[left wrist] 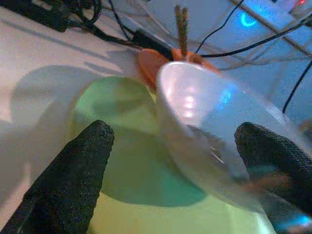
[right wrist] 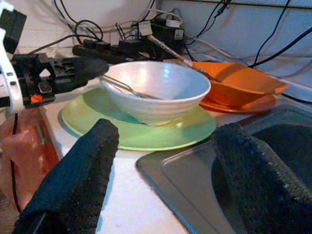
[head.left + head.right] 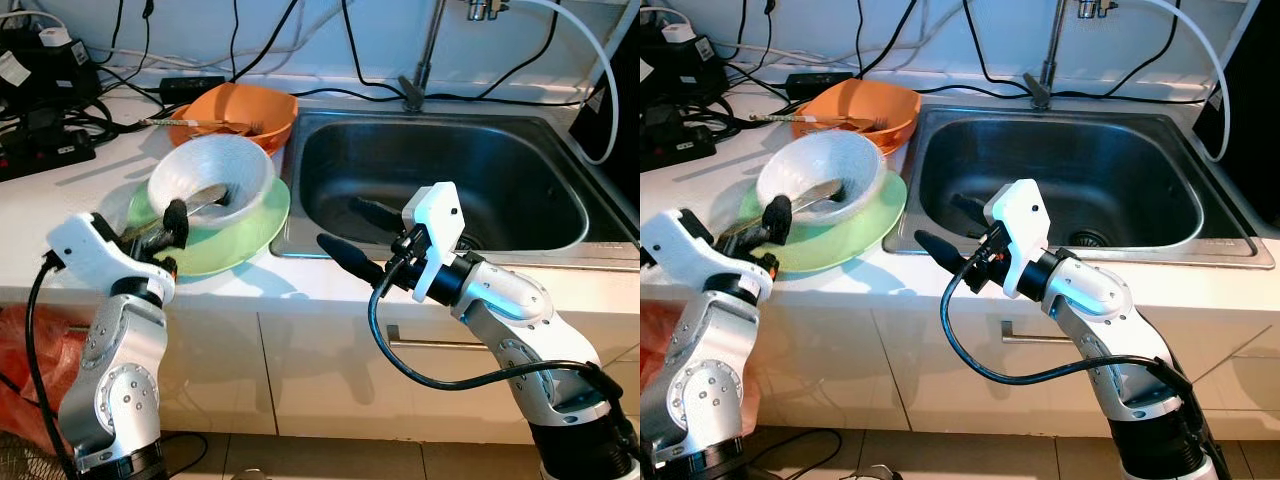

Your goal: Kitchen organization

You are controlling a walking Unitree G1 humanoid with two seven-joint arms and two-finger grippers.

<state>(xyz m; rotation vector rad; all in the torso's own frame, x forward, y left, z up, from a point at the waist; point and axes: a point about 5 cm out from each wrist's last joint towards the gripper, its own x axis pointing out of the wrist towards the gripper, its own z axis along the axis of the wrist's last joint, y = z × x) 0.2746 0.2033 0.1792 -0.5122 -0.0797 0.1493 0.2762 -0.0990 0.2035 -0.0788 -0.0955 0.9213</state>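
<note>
Left-centre of frame, the left gripper [image 3: 172, 228], fingers apart, straddles the white bowl's [image 3: 212, 178] rim; closing seems next. The right gripper [image 3: 360, 238], fingers apart, hovers over the sink [image 3: 520, 185] edge.

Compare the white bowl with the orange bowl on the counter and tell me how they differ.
The white bowl sits on the green plate, nearer the counter's front edge; the orange bowl sits farther back, towards the wall. The white bowl holds a metal utensil; the orange bowl has a fork lying across it. The left gripper is at the white bowl's rim; nothing reaches for the orange bowl. Both stand upright beside the sink.
</note>
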